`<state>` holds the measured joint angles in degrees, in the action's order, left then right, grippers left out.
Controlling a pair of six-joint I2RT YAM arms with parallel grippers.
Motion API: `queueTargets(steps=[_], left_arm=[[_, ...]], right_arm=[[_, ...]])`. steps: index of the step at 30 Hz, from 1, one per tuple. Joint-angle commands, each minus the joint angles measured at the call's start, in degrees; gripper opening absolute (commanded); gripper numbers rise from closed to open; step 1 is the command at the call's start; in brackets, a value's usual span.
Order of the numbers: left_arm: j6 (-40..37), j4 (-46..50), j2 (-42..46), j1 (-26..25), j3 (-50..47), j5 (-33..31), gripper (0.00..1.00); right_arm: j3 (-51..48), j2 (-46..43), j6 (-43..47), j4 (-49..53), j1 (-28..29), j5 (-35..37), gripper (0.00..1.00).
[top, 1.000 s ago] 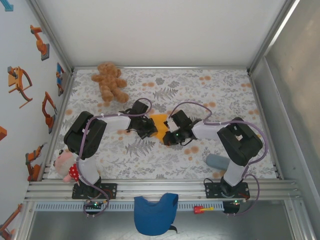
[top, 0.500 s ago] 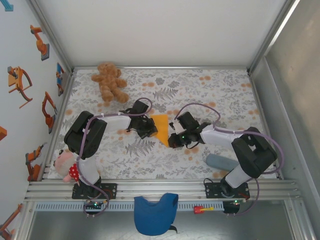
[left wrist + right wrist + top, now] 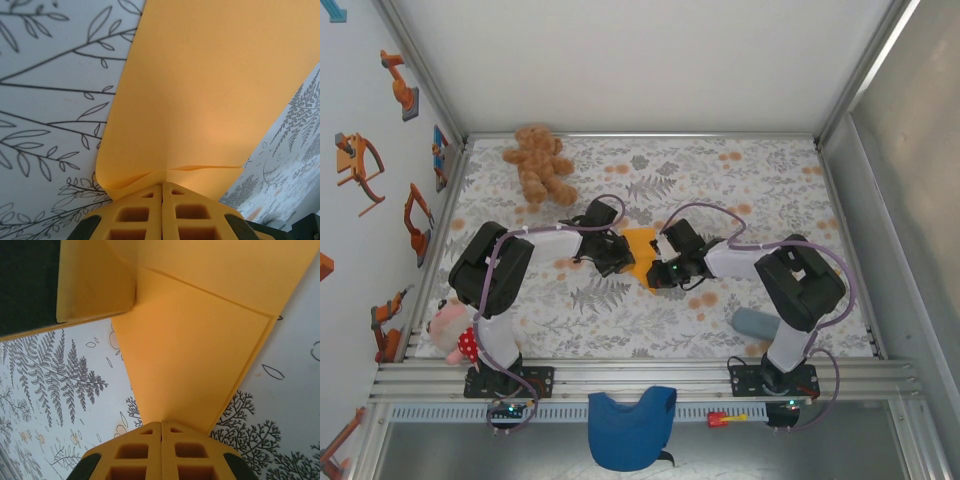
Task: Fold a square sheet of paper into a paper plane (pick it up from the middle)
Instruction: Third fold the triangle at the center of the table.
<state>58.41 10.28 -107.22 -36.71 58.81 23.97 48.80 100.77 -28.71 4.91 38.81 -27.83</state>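
The orange sheet of paper (image 3: 640, 243) lies partly folded in the middle of the patterned table, with a diagonal crease and a doubled edge showing in the right wrist view (image 3: 195, 355). My left gripper (image 3: 620, 255) is at its left side, shut on a lifted fold of the paper (image 3: 210, 90), which buckles at the fingertips (image 3: 162, 184). My right gripper (image 3: 655, 275) is at the paper's near right corner, shut, its tips (image 3: 161, 423) resting on the sheet's edge with nothing seen between them. The left finger (image 3: 95, 285) shows at the top left of the right wrist view.
A brown teddy bear (image 3: 540, 165) lies at the back left. A pink plush doll (image 3: 450, 330) sits by the left arm's base, and a grey cylinder (image 3: 760, 322) by the right arm's. A blue cloth (image 3: 632, 425) hangs over the front rail.
The right gripper drew off to the right and nearer half a second ago, then came back to the paper's right corner. The left gripper stayed put.
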Motion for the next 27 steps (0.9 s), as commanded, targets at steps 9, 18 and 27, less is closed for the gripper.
queueTargets(steps=[9, 18, 27], left_arm=[[-6.05, -10.68, 8.39, -2.17, -6.99, -2.87, 0.07], [-6.56, -15.91, 4.25, -4.75, -8.71, -1.11, 0.08], [-10.69, -8.74, 1.66, -4.71, -6.97, -8.57, 0.07]], right_arm=[[0.67, 2.75, 1.37, 6.39, 0.04, 5.07, 0.0], [1.29, 3.12, 1.38, 7.64, 0.04, 5.41, 0.0], [1.04, 3.7, 1.5, 9.37, 0.03, 7.18, 0.0]])
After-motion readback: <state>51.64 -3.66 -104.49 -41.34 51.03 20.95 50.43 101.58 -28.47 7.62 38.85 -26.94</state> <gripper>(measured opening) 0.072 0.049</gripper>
